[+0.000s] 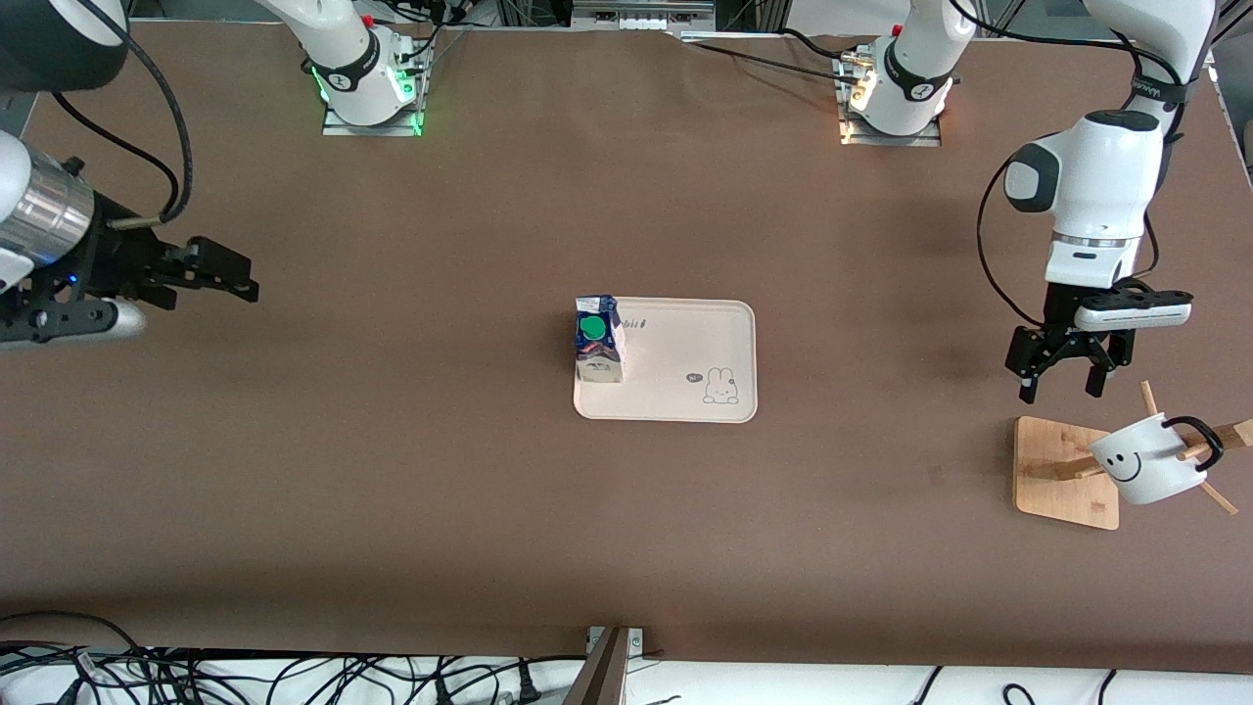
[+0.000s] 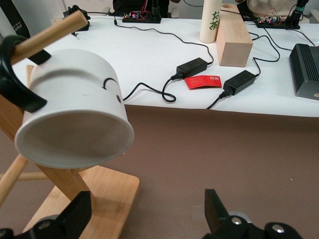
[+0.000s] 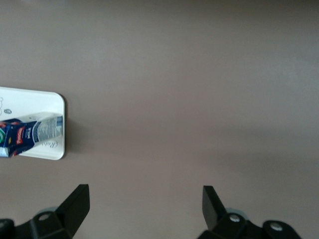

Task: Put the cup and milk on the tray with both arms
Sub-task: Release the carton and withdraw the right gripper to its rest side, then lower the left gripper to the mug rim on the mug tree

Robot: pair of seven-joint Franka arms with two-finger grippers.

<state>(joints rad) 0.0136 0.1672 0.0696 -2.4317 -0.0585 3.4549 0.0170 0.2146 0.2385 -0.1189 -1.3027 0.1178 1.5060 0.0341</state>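
Half done, by my reckoning. The milk (image 1: 599, 339) already stands upright on the tray (image 1: 685, 401), at the tray's edge toward the right arm's end of the table: a small gable-top carton, dark blue and white with red-orange marks, round green cap up. The cup (image 1: 1145, 458) is what remains; it hangs tilted on a peg of the wooden rack (image 1: 1062, 475), well apart from the tray toward the left arm's end of the table. It is a white mug, black smiley on its side, black handle hooked over the peg, mouth turned toward my left wrist camera. My left gripper (image 1: 1062, 377) hovers just above the rack, close beside the cup, fingers (image 2: 79, 211) spread wide and holding nothing. My right gripper (image 1: 220, 274) moves through the air well clear of the tray at the right arm's end, fingers (image 3: 75, 204) wide apart and empty. Left to do, I judge: lift the cup off its peg and set it on the bare part of the tray beside the milk.
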